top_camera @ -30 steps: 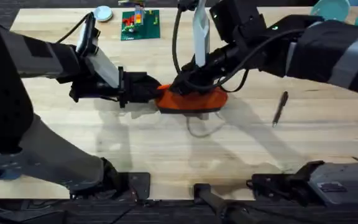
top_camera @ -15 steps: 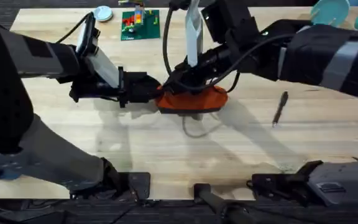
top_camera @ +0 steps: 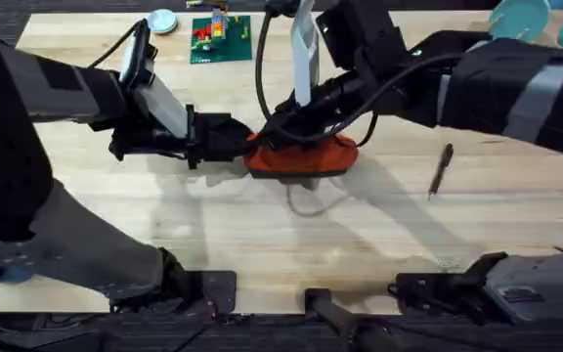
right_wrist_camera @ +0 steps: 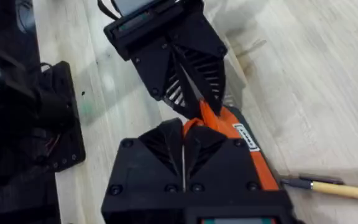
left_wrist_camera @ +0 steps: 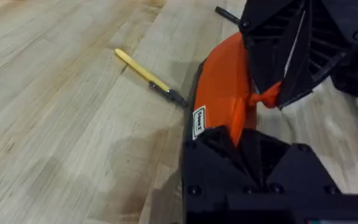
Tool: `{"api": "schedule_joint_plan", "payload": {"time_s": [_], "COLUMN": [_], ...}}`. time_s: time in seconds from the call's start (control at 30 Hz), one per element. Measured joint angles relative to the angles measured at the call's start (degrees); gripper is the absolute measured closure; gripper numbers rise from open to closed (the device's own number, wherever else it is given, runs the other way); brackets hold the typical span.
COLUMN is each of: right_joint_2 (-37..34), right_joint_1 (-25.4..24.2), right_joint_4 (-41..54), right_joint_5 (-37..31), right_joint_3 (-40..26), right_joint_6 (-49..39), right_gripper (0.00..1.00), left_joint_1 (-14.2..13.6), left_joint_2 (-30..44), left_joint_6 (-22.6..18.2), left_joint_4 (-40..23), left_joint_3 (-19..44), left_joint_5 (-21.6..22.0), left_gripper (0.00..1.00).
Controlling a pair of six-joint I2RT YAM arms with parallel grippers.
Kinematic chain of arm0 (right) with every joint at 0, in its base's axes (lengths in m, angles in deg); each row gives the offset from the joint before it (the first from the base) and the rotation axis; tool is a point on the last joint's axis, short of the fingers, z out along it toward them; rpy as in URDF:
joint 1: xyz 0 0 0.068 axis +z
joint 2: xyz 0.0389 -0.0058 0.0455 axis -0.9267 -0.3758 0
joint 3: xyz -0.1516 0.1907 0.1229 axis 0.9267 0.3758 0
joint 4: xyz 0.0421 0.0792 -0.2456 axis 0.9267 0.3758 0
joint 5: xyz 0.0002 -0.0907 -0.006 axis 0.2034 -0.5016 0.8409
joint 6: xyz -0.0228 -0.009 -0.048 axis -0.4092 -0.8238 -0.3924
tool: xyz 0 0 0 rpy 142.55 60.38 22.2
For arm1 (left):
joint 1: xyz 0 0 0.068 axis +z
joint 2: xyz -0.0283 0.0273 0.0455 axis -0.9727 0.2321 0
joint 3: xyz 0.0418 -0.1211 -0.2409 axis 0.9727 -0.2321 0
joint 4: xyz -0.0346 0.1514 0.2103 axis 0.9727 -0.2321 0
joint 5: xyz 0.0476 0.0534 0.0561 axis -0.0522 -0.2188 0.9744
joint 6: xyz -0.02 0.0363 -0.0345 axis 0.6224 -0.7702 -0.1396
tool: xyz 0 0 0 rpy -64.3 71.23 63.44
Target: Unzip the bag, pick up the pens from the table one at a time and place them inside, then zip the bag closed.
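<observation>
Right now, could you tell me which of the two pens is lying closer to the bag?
The yellow pen: its dark tip lies right beside the orange bag. The black pen lies well clear of it, on the open table.

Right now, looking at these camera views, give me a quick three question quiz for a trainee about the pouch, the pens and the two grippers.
1. True or false: both pens already lie inside the orange pouch.
2. Multiple choice: what does the left gripper grip? A. the yellow pen B. an end of the pouch C. the black pen
3. Short answer: in the overhead view, which pen lies alone on the table, to the right of the pouch?

Key
1. False. The yellow pen lies on the table beside the pouch, and the black pen lies apart from it.
2. B. The right gripper pinches orange fabric too.
3. The black pen.
</observation>
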Motion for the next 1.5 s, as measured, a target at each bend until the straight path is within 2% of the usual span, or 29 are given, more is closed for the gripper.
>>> {"api": "schedule_joint_plan", "payload": {"time_s": [0.27,0.37,0.63,0.73,0.77,0.83,0.87,1.03,1.33,1.5], "right_joint_2": [0.00,0.02,0.02,0.00,0.00,0.00,0.02,0.63,6.46,8.21], "right_joint_1": [0.00,0.10,1.01,1.01,1.01,1.01,1.01,1.01,0.35,-1.01], "right_joint_4": [0.18,-0.12,-0.48,-0.48,-0.48,-0.52,-0.56,-0.46,-0.50,0.89], "right_joint_5": [0.17,0.98,3.28,3.37,3.39,3.42,3.45,3.54,3.54,0.99], "right_joint_3": [0.00,0.00,-0.15,-0.17,-0.19,-0.20,-0.21,-0.22,-0.26,-0.31], "right_joint_6": [0.13,0.38,0.76,0.81,0.88,0.82,0.75,0.81,0.79,0.82], "right_gripper": [0.959,0.856,0.667,0.494,0.383,0.092,0.032,0.006,0.006,0.006], "left_joint_1": [0.00,0.00,-0.07,-0.07,-0.07,-0.07,-0.07,-0.07,-0.07,-0.07], "left_joint_2": [0.02,0.02,0.01,0.01,0.02,0.01,0.01,0.02,0.02,0.02], "left_joint_6": [0.00,0.00,0.01,0.00,0.02,0.00,0.00,0.00,0.02,0.03], "left_joint_4": [0.00,0.02,0.07,0.07,0.09,0.07,0.09,0.09,0.09,0.12], "left_joint_3": [0.00,0.00,0.00,0.00,0.00,0.00,0.00,0.00,0.00,0.00], "left_joint_5": [0.00,0.00,-0.02,-0.02,-0.02,-0.02,-0.02,-0.02,-0.02,-0.01], "left_gripper": [0.958,0.957,0.957,0.958,0.958,0.958,0.958,0.958,0.958,0.840]}}
